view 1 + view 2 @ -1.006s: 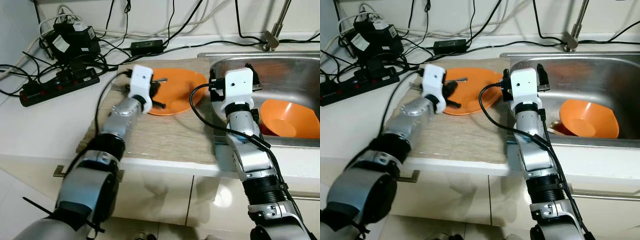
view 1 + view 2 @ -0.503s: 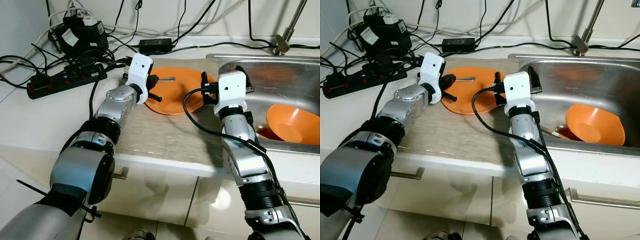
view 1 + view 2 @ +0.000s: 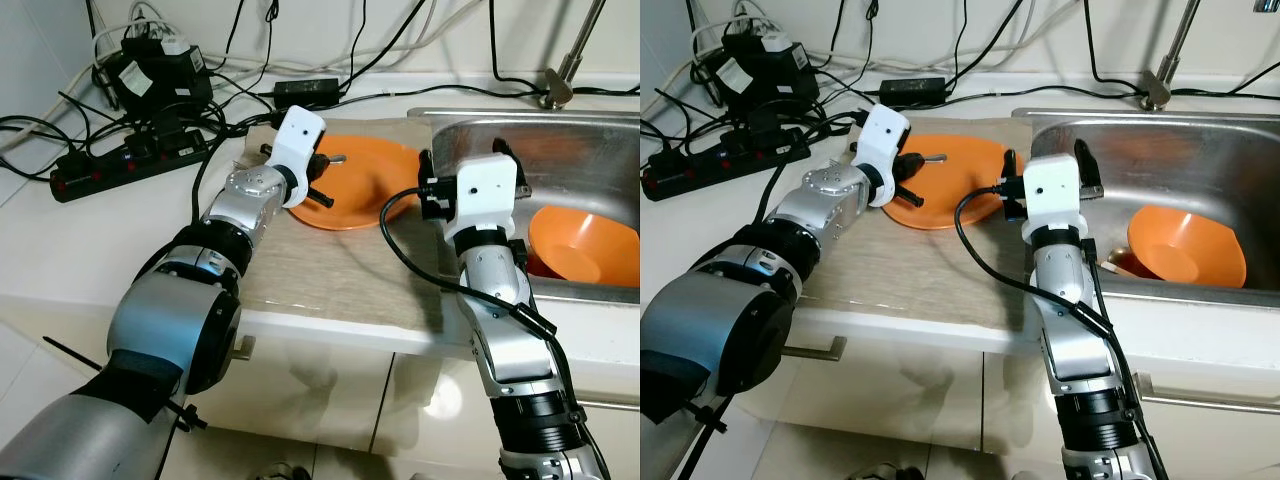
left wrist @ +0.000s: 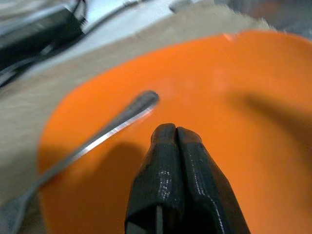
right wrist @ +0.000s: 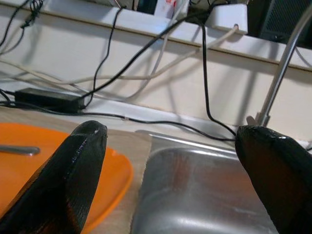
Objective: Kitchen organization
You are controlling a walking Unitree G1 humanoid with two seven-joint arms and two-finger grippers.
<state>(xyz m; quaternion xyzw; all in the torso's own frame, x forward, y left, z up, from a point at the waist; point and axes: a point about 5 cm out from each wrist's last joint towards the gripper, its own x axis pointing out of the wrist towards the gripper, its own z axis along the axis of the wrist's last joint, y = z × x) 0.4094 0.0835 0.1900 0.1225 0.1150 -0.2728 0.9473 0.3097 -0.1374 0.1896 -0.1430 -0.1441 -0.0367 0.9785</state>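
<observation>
An orange plate [image 3: 365,195] lies on a beige mat [image 3: 320,270] beside the sink. A metal utensil [image 4: 112,131] rests across the plate, its handle end toward the middle [image 3: 336,159]. My left gripper [image 4: 169,130] hovers low over the plate's left part, shut with nothing between the fingers; the tips are just beside the utensil's handle end. My right gripper [image 5: 170,161] is open, fingers wide apart, raised above the sink's left rim [image 3: 432,125]. An orange bowl [image 3: 585,245] sits in the steel sink.
A black power strip [image 3: 130,165], adapters and tangled cables [image 3: 160,80] crowd the back left of the white counter. A black power brick [image 3: 305,88] lies behind the plate. The faucet [image 3: 565,70] stands behind the sink. Cabinet doors are below.
The head camera has shifted. My left gripper has edged a little further over the plate, still shut. The right gripper stays open at the sink's rim.
</observation>
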